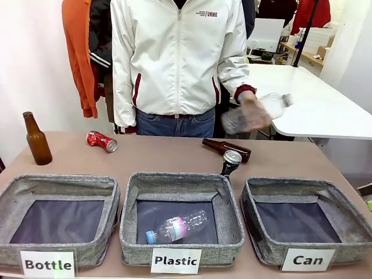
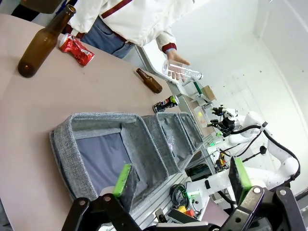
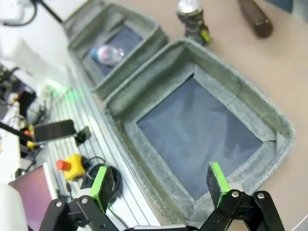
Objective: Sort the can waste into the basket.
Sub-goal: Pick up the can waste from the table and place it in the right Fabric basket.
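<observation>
We noted dark printed metal can with silver top (image 1: 231,161) standing just behind far right corner of grey fabric "Plastic" basket (image 1: 129,216). Crushed red metal can (image 1: 102,141) lay far left. Low grey fabric "Can" basket (image 1: 290,185) sat near right. Left gripper (image 2: 181,177) and right gripper (image 3: 159,179) gaped wide, holding nothing.

The dark printed metal can (image 1: 231,163) stands at eleven o'clock of the grey fabric "Can" basket (image 1: 264,251) (the crushed red metal can (image 1: 102,141) lies farther off, at ten o'clock).

The gripper (image 2: 182,177) is held wide open, close before the near basket (image 2: 91,127). The far basket (image 2: 195,130) is seen third in the row ahead. The dark can (image 2: 166,103) is set just beyond that row. The red can (image 2: 76,49) is seen far ahead to the left, beside a bottle (image 2: 42,44).
</observation>
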You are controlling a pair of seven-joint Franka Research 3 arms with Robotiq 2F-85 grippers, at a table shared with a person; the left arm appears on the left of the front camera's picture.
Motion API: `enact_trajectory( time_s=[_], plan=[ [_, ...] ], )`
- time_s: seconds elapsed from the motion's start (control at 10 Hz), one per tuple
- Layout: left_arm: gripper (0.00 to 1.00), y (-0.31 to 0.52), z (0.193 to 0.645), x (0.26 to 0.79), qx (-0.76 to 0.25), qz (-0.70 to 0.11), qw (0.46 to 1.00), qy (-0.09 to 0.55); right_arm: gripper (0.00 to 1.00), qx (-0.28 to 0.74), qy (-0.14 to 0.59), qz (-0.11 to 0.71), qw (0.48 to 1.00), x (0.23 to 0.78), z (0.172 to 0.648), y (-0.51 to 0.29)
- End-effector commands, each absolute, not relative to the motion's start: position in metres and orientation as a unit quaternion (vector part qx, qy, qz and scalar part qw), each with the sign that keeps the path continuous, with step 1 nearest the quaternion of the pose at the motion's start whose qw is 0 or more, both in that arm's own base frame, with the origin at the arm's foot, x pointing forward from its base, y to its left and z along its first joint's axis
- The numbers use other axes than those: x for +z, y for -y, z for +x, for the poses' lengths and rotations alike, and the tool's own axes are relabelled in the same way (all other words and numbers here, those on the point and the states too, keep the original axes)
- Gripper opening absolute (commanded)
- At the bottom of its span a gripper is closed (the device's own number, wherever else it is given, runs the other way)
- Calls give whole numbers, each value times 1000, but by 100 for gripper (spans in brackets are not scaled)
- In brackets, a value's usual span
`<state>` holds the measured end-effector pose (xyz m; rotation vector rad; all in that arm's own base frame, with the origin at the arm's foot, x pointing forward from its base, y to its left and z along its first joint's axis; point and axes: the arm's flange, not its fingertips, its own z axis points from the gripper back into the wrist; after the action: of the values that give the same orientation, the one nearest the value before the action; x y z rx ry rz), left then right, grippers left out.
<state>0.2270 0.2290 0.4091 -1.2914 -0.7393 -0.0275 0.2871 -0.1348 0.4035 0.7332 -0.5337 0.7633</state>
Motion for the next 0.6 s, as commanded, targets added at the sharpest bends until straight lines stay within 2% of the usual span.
enact_trajectory(
  time_s=[0.0,0.3,0.4,0.5],
  plan=[
    [100,-229,228,411,-20,-590,728,347,100,349,240,351,835,389,272,107],
    [100,-229,228,411,-20,-590,728,347,100,356,250,347,831,394,290,102],
    [100,-229,228,411,-20,-590,728,347,100,355,286,317,832,398,299,94],
    [100,-229,228,411,-20,-590,728,347,100,413,303,270,815,405,314,81]
  ],
)
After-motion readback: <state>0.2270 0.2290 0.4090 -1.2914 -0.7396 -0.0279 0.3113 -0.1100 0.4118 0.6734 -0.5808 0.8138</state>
